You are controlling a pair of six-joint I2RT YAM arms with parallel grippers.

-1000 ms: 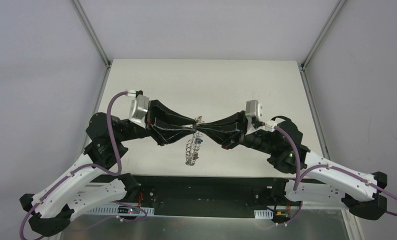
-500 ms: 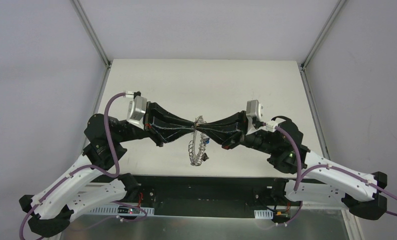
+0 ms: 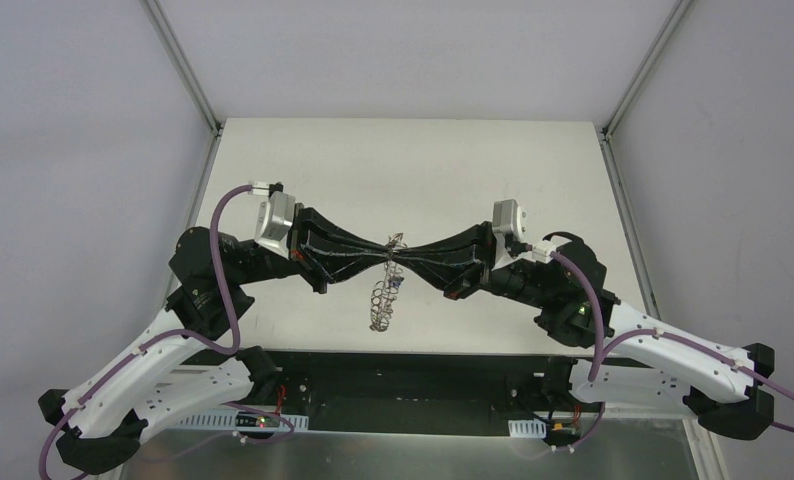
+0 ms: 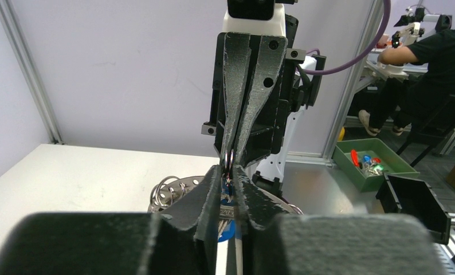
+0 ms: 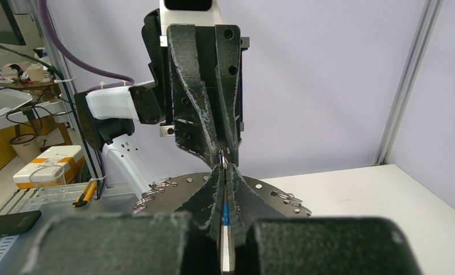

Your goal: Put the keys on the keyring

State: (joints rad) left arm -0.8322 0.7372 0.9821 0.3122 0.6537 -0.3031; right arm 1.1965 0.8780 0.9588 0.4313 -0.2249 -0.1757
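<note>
As both arms meet tip to tip, the left gripper [image 3: 387,250] and right gripper [image 3: 403,254] pinch tight on a top loop of the keyring [image 3: 380,303], which hangs limp over the table [image 3: 303,170]; the right fingers [image 5: 245,200] half hide a blue key [image 5: 226,213] beneath that loop.

Left end effector [image 3: 387,252], right end effector [image 3: 402,255] tip-to-tip above table [image 3: 413,160]; keyring [image 3: 381,303] hangs beneath.
</note>
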